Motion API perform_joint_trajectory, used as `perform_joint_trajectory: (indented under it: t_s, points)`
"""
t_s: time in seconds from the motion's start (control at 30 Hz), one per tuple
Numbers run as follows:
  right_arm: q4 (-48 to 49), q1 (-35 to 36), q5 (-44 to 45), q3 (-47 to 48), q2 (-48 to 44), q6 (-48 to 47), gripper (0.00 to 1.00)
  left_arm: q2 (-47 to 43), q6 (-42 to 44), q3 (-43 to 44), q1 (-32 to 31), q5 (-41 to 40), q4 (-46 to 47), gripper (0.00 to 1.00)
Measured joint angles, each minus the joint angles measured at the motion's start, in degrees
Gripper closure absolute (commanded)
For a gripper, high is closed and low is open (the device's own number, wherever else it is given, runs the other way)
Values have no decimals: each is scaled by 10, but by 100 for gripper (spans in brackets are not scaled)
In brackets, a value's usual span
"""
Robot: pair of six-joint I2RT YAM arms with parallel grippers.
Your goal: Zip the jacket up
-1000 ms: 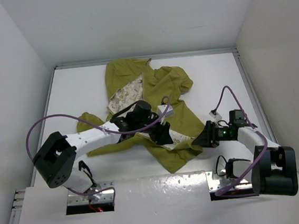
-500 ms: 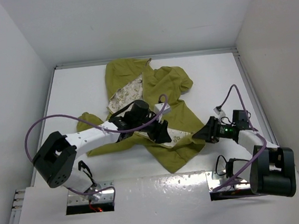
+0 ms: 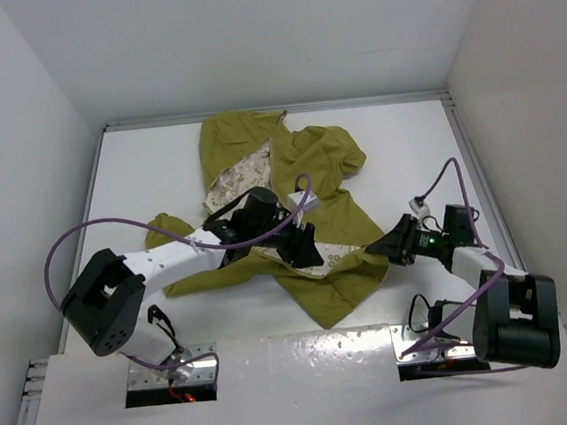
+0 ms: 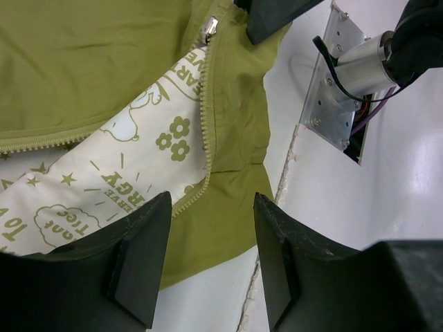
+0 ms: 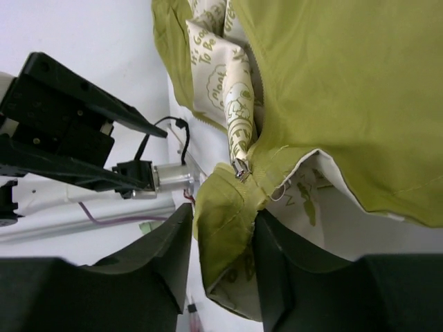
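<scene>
The olive-green jacket [image 3: 309, 165] lies crumpled and open on the white table, its cream printed lining showing. My left gripper [image 3: 303, 248] is open and empty, hovering over the lower front of the jacket. In the left wrist view the left gripper [image 4: 208, 266] straddles the jacket's hem [image 4: 228, 138], with zipper teeth and the metal slider [image 4: 211, 26] ahead. My right gripper [image 3: 379, 248] is closing on the jacket's hem corner at the right. In the right wrist view the right gripper [image 5: 225, 242] is closing on a fold of green fabric just below the slider [image 5: 240, 169].
White walls enclose the table [image 3: 159, 174] on three sides. A metal mounting plate with cables [image 4: 332, 90] sits at the near edge close to the jacket's hem. Purple cables [image 3: 75, 238] loop off both arms.
My right gripper has moved a little up and away from the near edge, closing on the hem corner. My left gripper has barely moved over the jacket.
</scene>
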Motion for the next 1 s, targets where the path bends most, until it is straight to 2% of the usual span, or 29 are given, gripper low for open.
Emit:
perform_joint_trajectory:
  t_s: [0.03,0.2,0.3,0.43,0.5,0.73,1.0]
  points:
    - [8,-2,0,-1,1,8,63,0,-1,0,0,0,0,44]
    - [45,-3,7,-8,-2,35,90,0,-1,0,0,0,2,44]
    - [49,-3,8,-9,-18,30,100,0,-2,0,0,0,2,44]
    - [30,-3,-4,-9,-54,-5,100,0,-4,0,-2,2,7,31]
    - [12,-3,-10,-10,-76,-26,100,0,-2,2,-8,-4,10,30]
    - [-14,3,-35,-19,-139,-69,100,35,-1,29,-52,-12,30,28]
    - [-15,9,-54,-28,-163,-78,100,130,0,102,-57,-22,49,28]
